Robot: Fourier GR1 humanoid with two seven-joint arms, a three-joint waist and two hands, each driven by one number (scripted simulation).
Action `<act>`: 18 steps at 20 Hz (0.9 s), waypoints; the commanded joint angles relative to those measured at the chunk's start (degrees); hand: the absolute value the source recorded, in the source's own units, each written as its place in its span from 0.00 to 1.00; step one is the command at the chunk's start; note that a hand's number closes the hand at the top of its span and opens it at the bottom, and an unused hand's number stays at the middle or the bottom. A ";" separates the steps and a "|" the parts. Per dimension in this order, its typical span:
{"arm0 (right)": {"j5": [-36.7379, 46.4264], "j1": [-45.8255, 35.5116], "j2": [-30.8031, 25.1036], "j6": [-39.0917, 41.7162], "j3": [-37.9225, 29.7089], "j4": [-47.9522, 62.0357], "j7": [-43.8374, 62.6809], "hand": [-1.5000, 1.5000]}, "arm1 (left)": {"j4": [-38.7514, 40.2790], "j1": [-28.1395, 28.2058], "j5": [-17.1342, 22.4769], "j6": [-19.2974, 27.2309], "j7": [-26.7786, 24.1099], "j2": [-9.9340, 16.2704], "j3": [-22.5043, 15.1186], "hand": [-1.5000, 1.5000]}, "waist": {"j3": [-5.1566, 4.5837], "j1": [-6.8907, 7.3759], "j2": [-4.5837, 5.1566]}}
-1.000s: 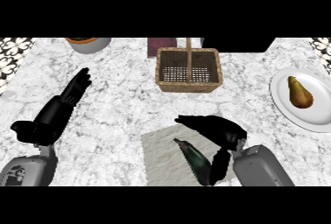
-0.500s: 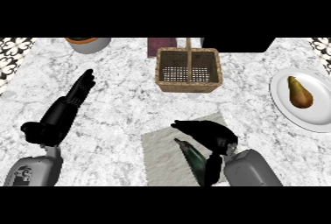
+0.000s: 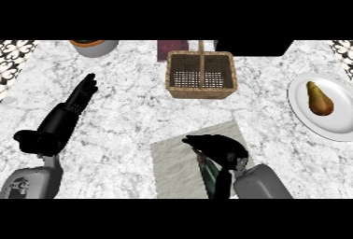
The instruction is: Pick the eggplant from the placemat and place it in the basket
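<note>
I have the right hand [image 3: 222, 148] curled over the eggplant [image 3: 209, 172] on the placemat [image 3: 176, 161], to grasp it; the left hand [image 3: 72, 106] rests with straight fingers.

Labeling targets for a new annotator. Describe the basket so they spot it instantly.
On the marble counter, look at the far middle, straight beyond the grey placemat. The basket is square, brown wicker with a mesh floor and a handle across; nothing else nearby is woven.

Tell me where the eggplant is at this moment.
In the head view the eggplant lies on the grey placemat, low and right of centre, under the right hand, with the basket farther up.
</note>
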 commanded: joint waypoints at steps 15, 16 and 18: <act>6.59 -3.04 -0.83 0.38 4.82 6.50 -9.53 1.00 | -1.80 0.39 -2.54 1.47 1.97 -2.95 -1.57 0.50 | 0.06 0.28 0.12; 7.70 0.68 -4.16 -1.33 7.49 3.03 -13.39 1.00 | -3.07 3.84 -1.85 0.22 -1.13 -2.11 -0.87 0.50 | 0.06 0.26 0.05; 9.53 -0.45 -3.49 -5.37 7.63 5.48 -15.69 1.00 | 0.93 2.19 -2.09 -0.56 -3.06 -1.55 -0.39 0.50 | 0.05 0.12 0.15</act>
